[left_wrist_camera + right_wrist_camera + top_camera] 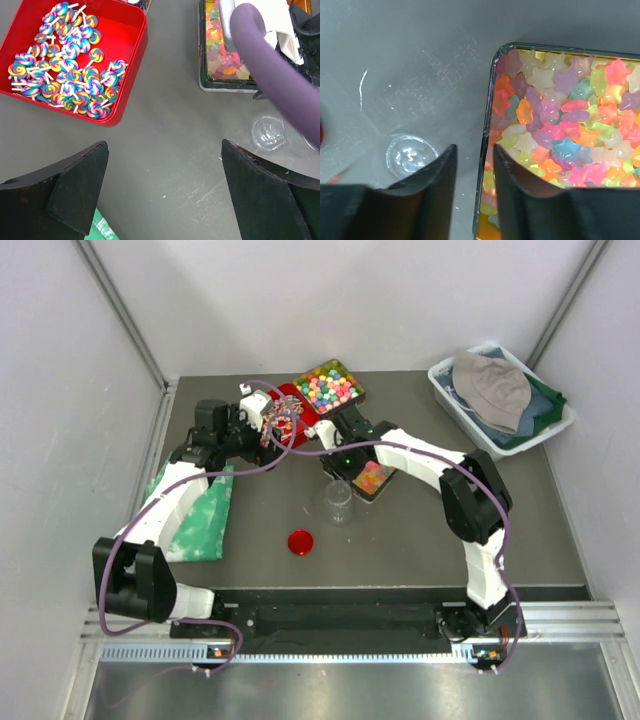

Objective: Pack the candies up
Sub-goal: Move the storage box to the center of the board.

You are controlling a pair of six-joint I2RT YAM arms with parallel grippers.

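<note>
The candies (560, 135) are small glossy star-shaped jelly pieces in orange, pink, yellow and green. They fill a dark metal tin (487, 125), which also shows in the top view (377, 480) and the left wrist view (202, 85). My right gripper (475, 157) straddles the tin's left wall, one finger inside on the candies and one outside, with a narrow gap still showing. A clear plastic cup (410, 155) stands just left of it (338, 502). My left gripper (164, 145) is wide open and empty above bare table.
A red tin of striped lollipops (125, 75) and a black tin of pastel balls (328, 385) stand at the back. A red lid (300, 542) lies near the cup. A green cloth (205, 515) lies left, a white bin of clothes (500, 395) back right. A purple cable (280, 75) crosses.
</note>
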